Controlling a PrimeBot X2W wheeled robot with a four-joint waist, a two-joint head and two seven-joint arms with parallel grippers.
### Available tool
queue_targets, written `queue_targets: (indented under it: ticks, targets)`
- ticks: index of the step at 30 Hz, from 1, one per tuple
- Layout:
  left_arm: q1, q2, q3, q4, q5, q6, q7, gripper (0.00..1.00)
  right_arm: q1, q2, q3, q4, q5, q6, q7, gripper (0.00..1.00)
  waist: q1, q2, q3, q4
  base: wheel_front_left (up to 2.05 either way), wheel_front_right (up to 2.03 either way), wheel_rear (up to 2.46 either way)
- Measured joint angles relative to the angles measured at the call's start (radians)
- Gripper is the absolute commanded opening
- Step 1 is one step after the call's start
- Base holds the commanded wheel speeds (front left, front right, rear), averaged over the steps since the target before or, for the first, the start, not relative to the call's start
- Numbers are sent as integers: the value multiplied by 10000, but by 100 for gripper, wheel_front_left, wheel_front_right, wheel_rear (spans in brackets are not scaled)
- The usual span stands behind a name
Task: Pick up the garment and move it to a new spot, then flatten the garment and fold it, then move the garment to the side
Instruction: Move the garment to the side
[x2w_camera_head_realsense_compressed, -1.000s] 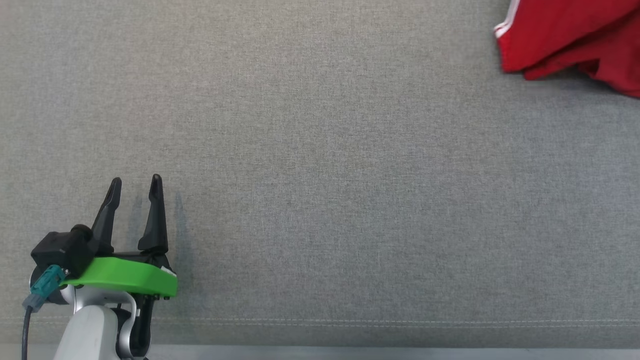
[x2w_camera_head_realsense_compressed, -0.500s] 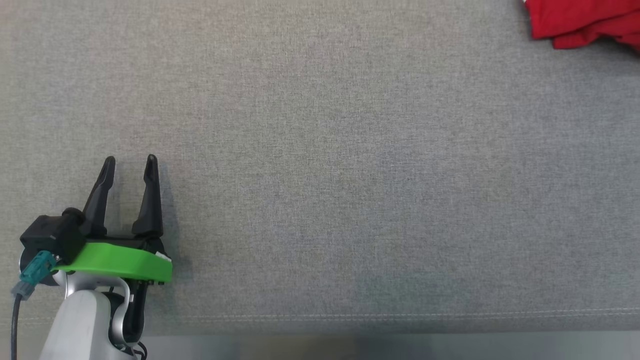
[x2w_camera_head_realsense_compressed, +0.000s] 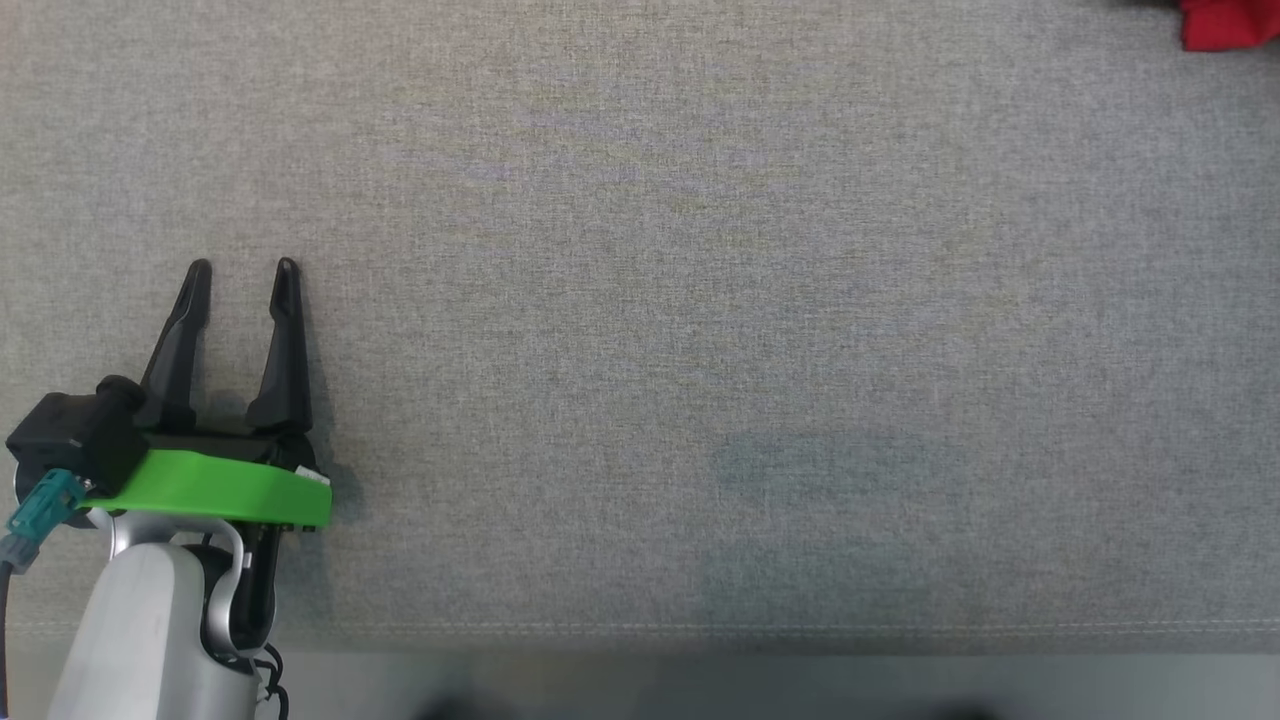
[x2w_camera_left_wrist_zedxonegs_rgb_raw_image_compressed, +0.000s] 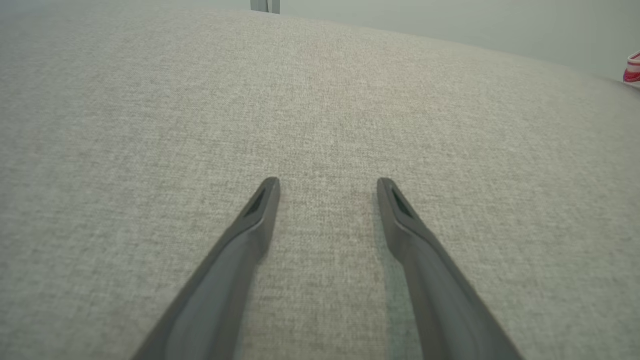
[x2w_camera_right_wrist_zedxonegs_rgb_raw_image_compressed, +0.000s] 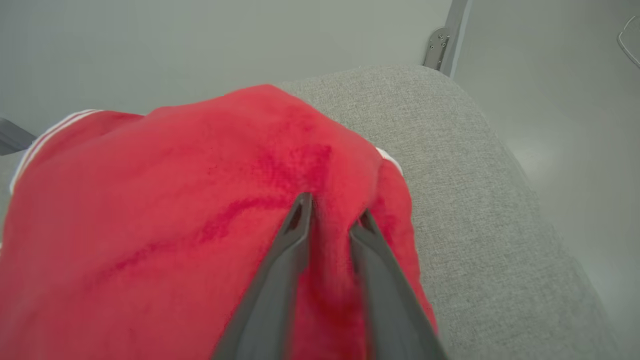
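Observation:
The garment (x2w_camera_right_wrist_zedxonegs_rgb_raw_image_compressed: 175, 225) is red cloth with white stripes at its edges, heaped on the grey padded surface (x2w_camera_right_wrist_zedxonegs_rgb_raw_image_compressed: 475, 200) near its right end. My right gripper (x2w_camera_right_wrist_zedxonegs_rgb_raw_image_compressed: 332, 207) rests on top of it, fingers narrowly parted with a ridge of the red cloth between them. In the head view only a scrap of the garment (x2w_camera_head_realsense_compressed: 1225, 25) shows at the top right corner; a bit of it (x2w_camera_left_wrist_zedxonegs_rgb_raw_image_compressed: 631, 70) also shows far right in the left wrist view. My left gripper (x2w_camera_head_realsense_compressed: 243, 265) is open and empty, low over the bare surface at the left (x2w_camera_left_wrist_zedxonegs_rgb_raw_image_compressed: 328, 185).
The grey fabric surface (x2w_camera_head_realsense_compressed: 700, 350) spans the head view, with a stitched seam and its front edge (x2w_camera_head_realsense_compressed: 700, 640) along the bottom. In the right wrist view the surface's rounded end drops to a pale floor (x2w_camera_right_wrist_zedxonegs_rgb_raw_image_compressed: 575, 150), with a wall and a metal hinge (x2w_camera_right_wrist_zedxonegs_rgb_raw_image_compressed: 436, 42) behind.
The head camera has swung, so the garment has slid toward the top right corner of the picture. The left gripper stays open.

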Motion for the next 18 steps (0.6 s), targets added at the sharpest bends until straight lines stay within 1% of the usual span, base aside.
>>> queue_targets:
  ticks: [1,6,12,13,14,18]
  targets:
    - [-22,2,2,4,0,0,-6,100,39,35,-17,98,-15,-123,-113,100,1,0,14,8,0,0,0]
    - [-69,4,6,86,0,-2,-6,100,54,203,-113,497,-385,-773,-980,100,0,0,-74,-9,0,0,0]
    - [-78,0,-29,286,0,0,-6,100,318,418,-138,1124,-566,-1476,-1586,100,0,0,-374,-54,0,0,0]
    - [-78,0,-29,286,0,0,-6,100,318,418,-138,1124,-566,-1476,-1586,100,0,0,-374,-54,0,0,0]
    - [-78,-12,-42,332,0,0,-6,100,508,537,-159,1427,-560,-1569,-1595,100,0,0,-520,-70,0,0,0]
    - [-80,-44,-88,416,0,0,-6,100,875,809,-201,1781,-487,-1603,-1724,100,0,0,-778,-100,0,0,0]
